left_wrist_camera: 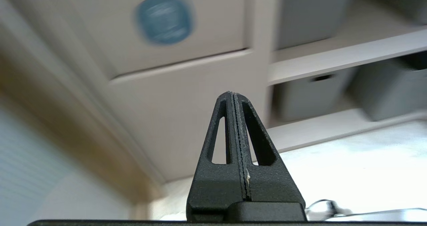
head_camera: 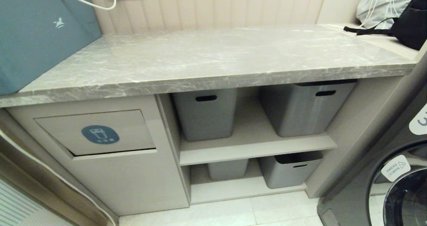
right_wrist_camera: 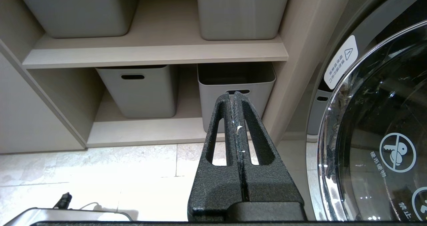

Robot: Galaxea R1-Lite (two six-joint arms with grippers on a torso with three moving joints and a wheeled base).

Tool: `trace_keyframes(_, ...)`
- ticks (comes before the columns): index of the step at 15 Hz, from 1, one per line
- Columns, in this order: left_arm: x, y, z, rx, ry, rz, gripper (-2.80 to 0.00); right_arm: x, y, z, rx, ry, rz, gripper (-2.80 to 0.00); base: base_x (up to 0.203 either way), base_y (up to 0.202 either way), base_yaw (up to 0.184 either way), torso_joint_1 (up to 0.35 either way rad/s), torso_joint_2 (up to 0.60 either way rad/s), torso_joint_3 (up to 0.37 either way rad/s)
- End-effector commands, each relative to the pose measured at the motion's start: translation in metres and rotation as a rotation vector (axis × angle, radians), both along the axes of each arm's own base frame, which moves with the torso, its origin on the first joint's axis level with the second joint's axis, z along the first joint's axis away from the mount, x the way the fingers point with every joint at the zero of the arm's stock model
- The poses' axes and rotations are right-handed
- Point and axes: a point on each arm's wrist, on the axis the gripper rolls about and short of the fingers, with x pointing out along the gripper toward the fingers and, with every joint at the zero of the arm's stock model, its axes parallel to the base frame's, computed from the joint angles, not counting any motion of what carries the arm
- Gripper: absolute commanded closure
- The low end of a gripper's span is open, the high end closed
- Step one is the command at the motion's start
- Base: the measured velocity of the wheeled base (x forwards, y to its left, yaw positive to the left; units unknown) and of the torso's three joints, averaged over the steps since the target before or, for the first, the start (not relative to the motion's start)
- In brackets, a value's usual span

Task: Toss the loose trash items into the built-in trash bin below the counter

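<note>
Both tools pressed together, holding nothing.

Ahead of and above our left tool (left_wrist_camera: 233, 97) we see the built-in trash bin (head_camera: 96, 134), flap nearly flush, under the bench (head_camera: 213, 59). Just beyond our right tool (right_wrist_camera: 235, 97), a grey storage bin (right_wrist_camera: 235, 81) shows an empty interior.

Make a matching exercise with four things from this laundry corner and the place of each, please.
Things:
1. teal flat box
2. beige tilting flap with round blue sticker
3. black backpack
4. dark washing machine with round glass door

Places:
A. far right ledge
B. left end of the grey marble counter
C. on the floor, right of the shelves
D. below the counter, left

Pairs: 1-B, 2-D, 3-A, 4-C
</note>
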Motion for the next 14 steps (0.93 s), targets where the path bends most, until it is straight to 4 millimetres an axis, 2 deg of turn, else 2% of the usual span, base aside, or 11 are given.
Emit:
trace_keyframes(1,-0.011,0.001,-0.007,0.009,-0.041,0.064,0.0,0.0,0.0,0.0,-0.002,0.001,0.001,0.0,0.0,0.0,0.0,0.0,0.0,0.0)
trace_keyframes(5,-0.029,0.001,-0.026,0.019,-0.096,0.056,0.0,0.0,0.0,0.0,0.006,0.001,0.001,0.0,0.0,0.0,0.0,0.0,0.0,0.0)
trace_keyframes(7,-0.028,0.001,-0.034,-0.067,-0.002,0.038,0.0,0.0,0.0,0.0,0.008,0.001,-0.002,0.0,0.0,0.0,0.0,0.0,0.0,0.0)
trace_keyframes(14,-0.028,0.001,-0.035,-0.117,0.011,0.035,0.0,0.0,0.0,0.0,0.009,0.001,-0.002,0.0,0.0,0.0,0.0,0.0,0.0,0.0)
